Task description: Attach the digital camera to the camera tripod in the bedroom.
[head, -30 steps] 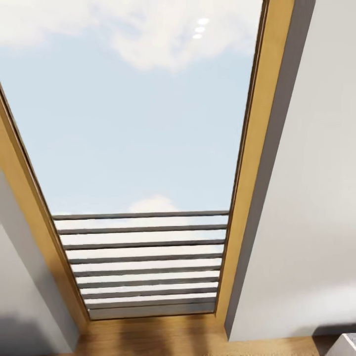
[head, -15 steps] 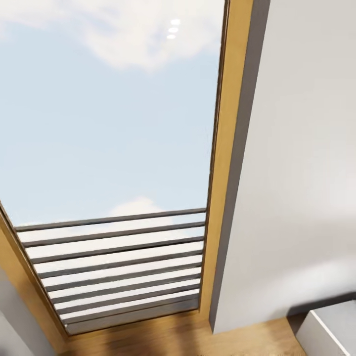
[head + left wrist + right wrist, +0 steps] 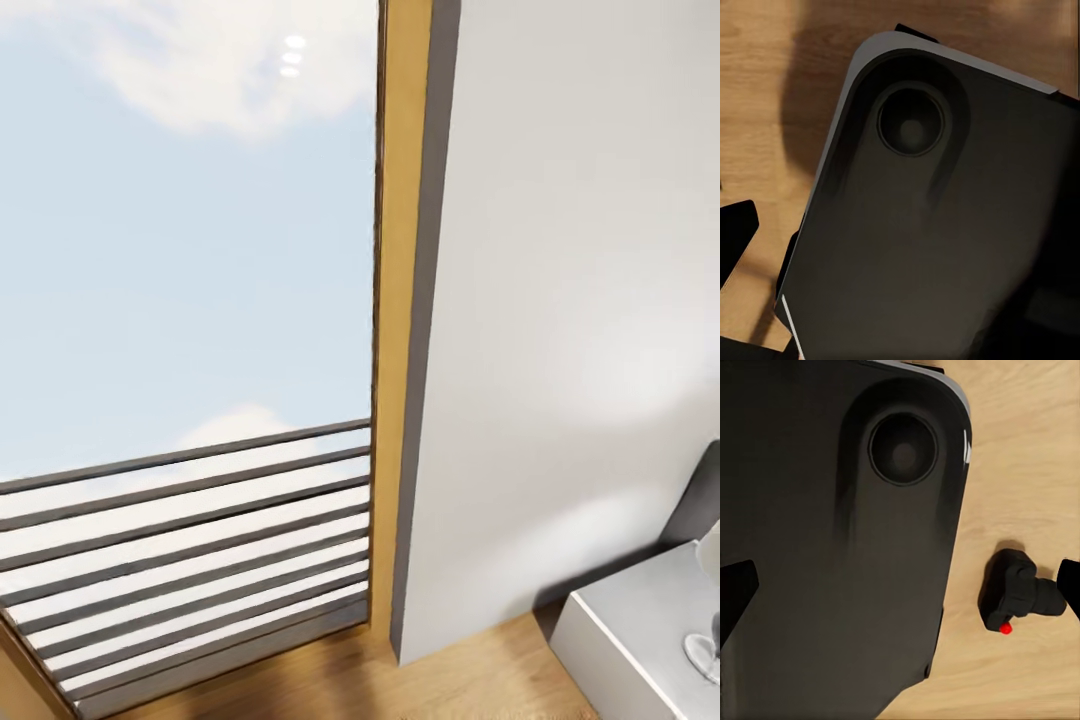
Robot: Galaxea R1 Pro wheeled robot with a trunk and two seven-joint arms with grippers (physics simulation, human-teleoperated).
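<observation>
The head camera has swung right past the tall window, bringing a white nightstand (image 3: pixel 640 630) into sight. The digital camera (image 3: pixel 1018 594) lies on the wood floor (image 3: pixel 1020 450) beside the robot's base (image 3: pixel 832 540); jaw state cannot be told.

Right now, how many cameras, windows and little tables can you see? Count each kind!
Digital camera: 1, lying on the wood floor
Tall window: 1
White bedside table: 1
Total: 3
</observation>
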